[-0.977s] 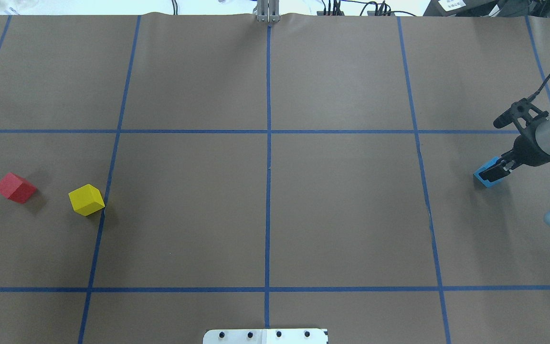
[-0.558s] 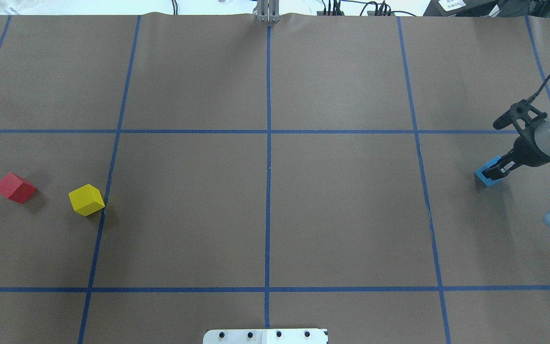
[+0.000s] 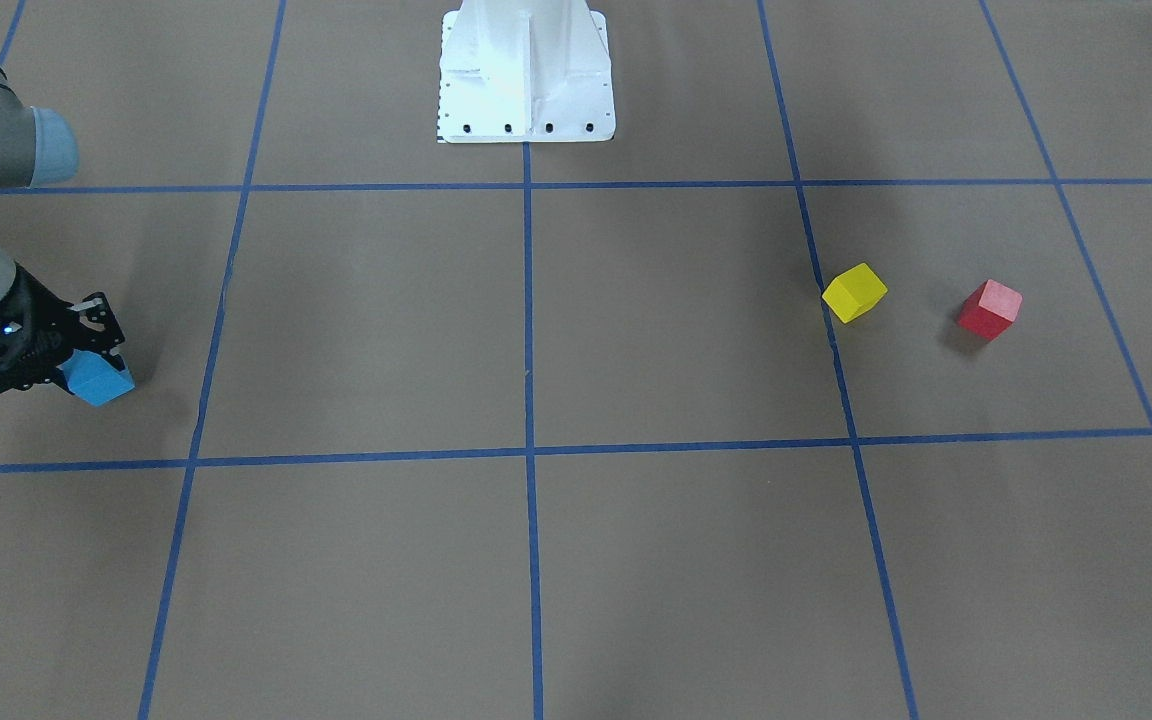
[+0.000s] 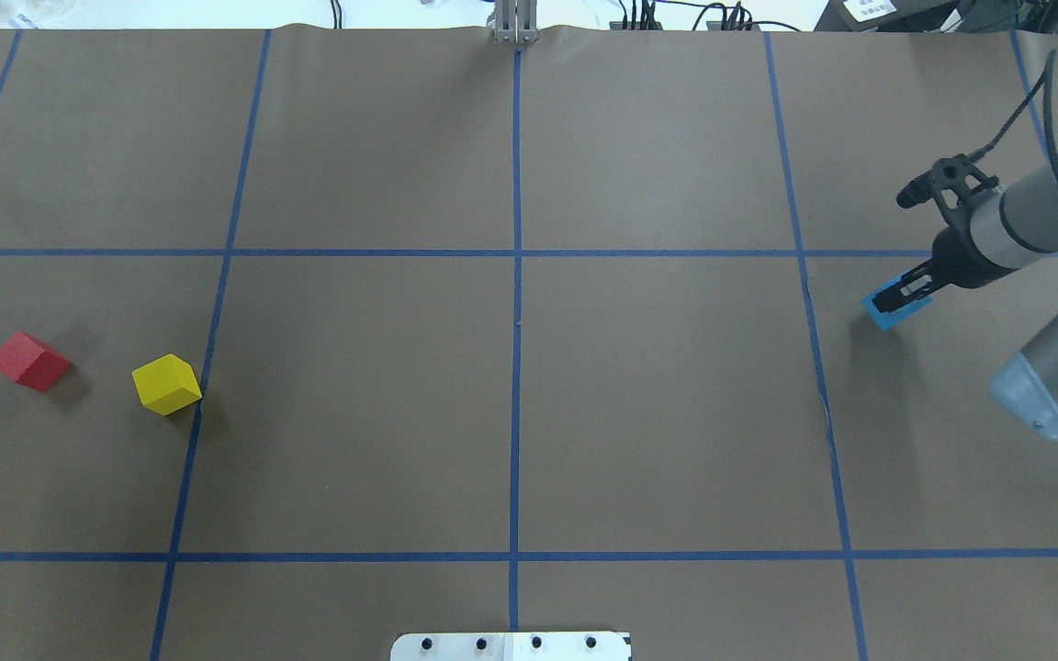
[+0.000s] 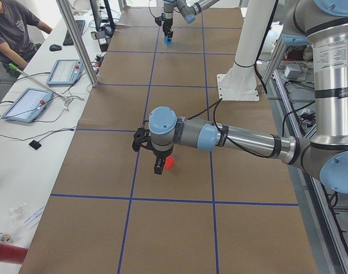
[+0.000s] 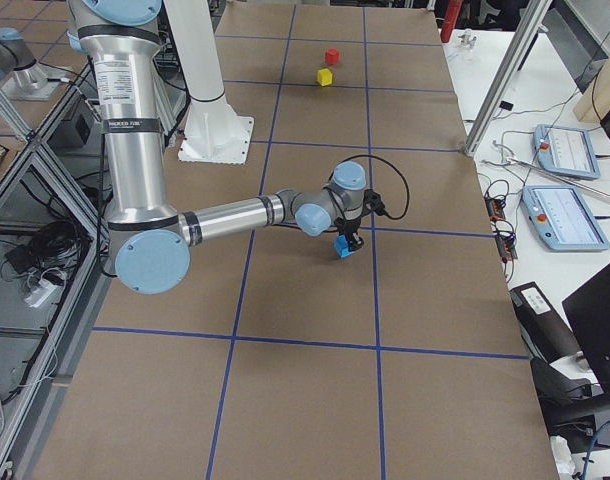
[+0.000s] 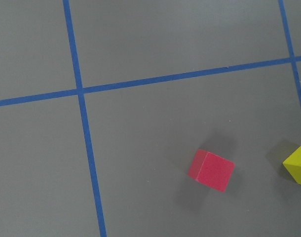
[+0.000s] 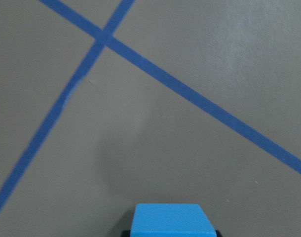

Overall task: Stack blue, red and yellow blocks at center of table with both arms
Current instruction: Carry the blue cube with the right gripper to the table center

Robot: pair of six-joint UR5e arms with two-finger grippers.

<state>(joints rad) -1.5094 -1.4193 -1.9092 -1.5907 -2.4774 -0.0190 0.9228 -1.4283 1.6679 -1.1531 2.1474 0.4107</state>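
Right gripper (image 4: 896, 298) has its jaws clamped on the blue block (image 4: 882, 313), apparently just clear of the table (image 4: 658, 413) at far right, ready to carry to centre. Left gripper (image 5: 158, 168) hovers by the red block (image 4: 29, 361) and yellow block (image 4: 166, 384), likely lining up a pick; its jaws I cannot tell.

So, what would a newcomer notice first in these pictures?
The right gripper, shut on the blue block, stands out on the robot's right side of the table. Far across, on the left side, the red block and the yellow block lie apart, the yellow one nearer the centre.
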